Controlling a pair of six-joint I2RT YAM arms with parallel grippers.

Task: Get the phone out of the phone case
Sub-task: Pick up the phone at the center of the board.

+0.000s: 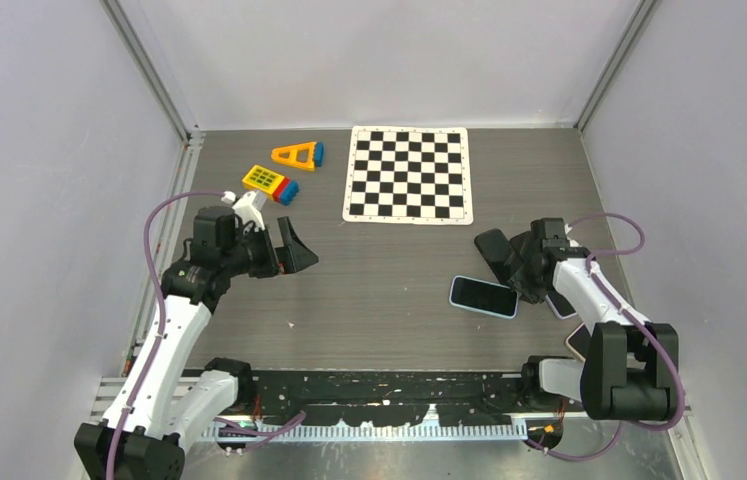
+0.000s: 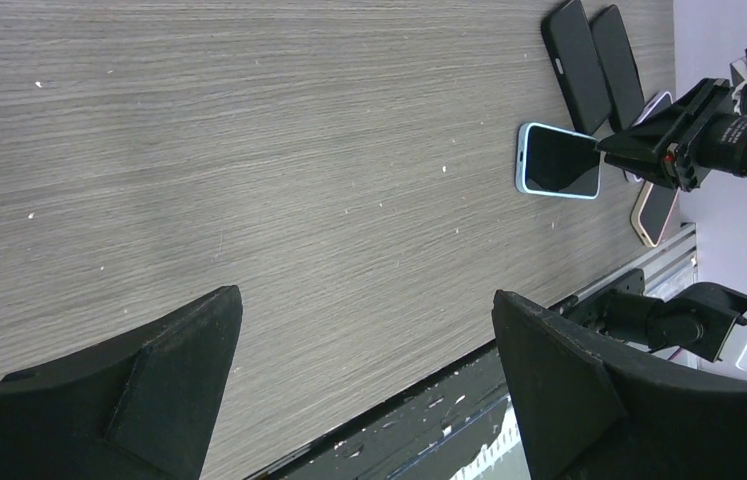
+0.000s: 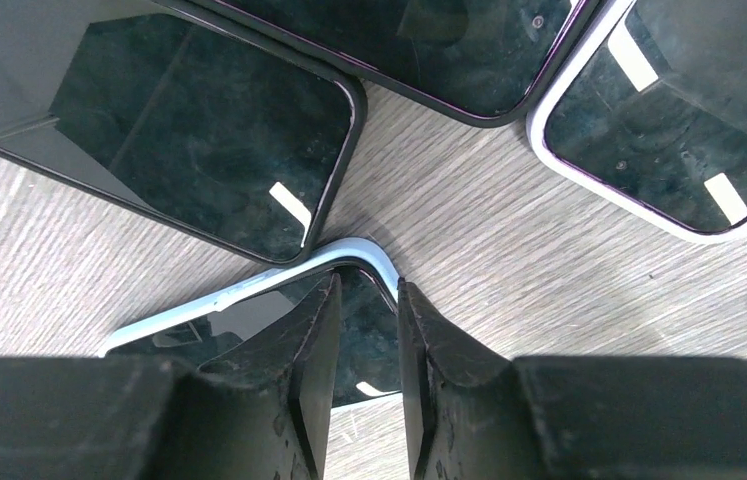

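Lying flat on the grey wood-grain table (image 1: 379, 320), right of centre: dark-screened phone in a light-blue case (image 1: 484, 296), screen up. Right gripper (image 3: 366, 290) sits at its right corner, jaws narrow; can't tell if they pinch the rim. Crowding that corner: two black slab phones (image 2: 589, 60), a white-rimmed phone (image 3: 669, 120), and a beige-cased phone (image 1: 577, 342) nearer the arm base. Left gripper (image 2: 366, 295) is spread wide, holding nothing, well apart.

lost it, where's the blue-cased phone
The blue-cased phone lies right of centre in the top view, beside the black phones, partly under the right gripper.
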